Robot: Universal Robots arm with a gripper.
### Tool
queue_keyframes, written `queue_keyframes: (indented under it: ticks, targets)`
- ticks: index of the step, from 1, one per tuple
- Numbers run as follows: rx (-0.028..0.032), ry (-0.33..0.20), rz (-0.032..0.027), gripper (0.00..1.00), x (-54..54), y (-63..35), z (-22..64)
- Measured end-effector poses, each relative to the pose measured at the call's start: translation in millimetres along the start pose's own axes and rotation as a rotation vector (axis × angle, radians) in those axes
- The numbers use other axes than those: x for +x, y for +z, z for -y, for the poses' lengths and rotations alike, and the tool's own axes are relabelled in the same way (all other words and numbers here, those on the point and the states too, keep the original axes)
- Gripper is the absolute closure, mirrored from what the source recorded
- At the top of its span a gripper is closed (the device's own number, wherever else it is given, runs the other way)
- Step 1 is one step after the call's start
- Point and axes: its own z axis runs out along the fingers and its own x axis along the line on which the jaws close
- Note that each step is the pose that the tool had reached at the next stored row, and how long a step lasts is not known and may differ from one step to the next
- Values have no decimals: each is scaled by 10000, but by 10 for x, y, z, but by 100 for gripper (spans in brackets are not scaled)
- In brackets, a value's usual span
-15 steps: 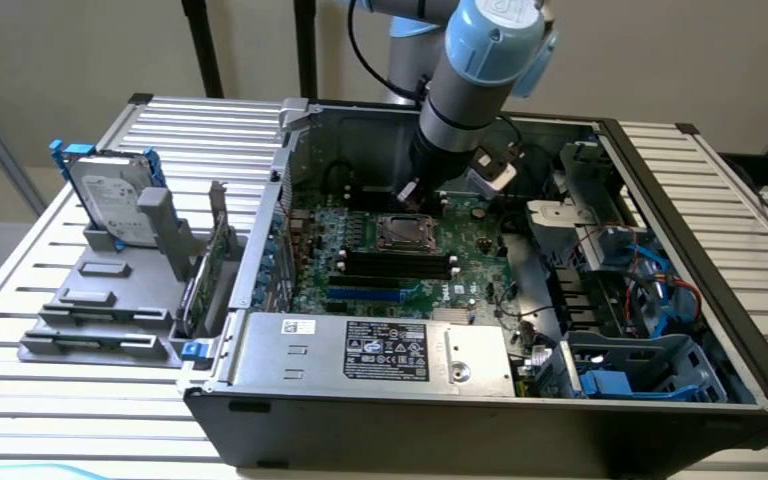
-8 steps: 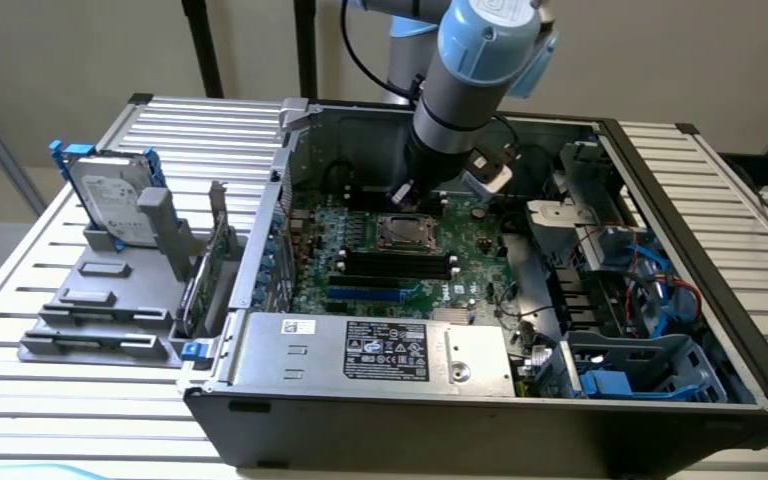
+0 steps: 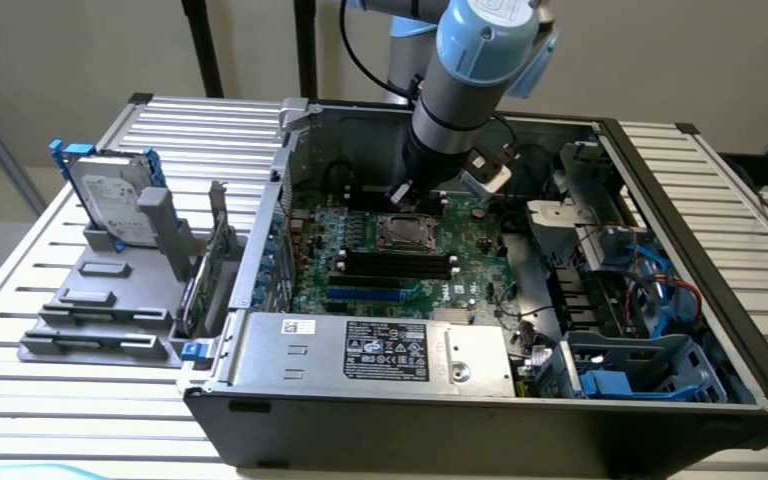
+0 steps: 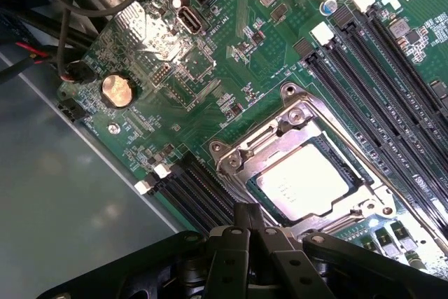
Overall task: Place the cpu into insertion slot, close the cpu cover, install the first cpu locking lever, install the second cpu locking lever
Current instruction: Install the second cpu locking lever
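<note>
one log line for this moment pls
gripper: jaws shut, holding nothing | cpu: seated in insertion slot | cpu cover: closed over it

I am working in what looks like a robotics lab or electronics workshop. An opened desktop computer case [image 3: 518, 300] lies on a slatted metal workbench [image 3: 37, 300], its green motherboard [image 3: 398, 255] exposed. A removed hard drive [image 3: 107, 195] stands in a grey holder near the bench's far edge. A plain pale wall is behind.

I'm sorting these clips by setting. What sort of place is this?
Likely a lab or workshop bench for PC assembly: an open computer case lies on a slatted metal table, a removed hard drive beside it, and a robot arm reaches in.
</note>
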Motion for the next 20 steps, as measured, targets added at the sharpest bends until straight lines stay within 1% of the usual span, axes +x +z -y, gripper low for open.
queue_keyframes:
  ticks: [20]
  targets:
    - [0,0,0,89,0,0,0]
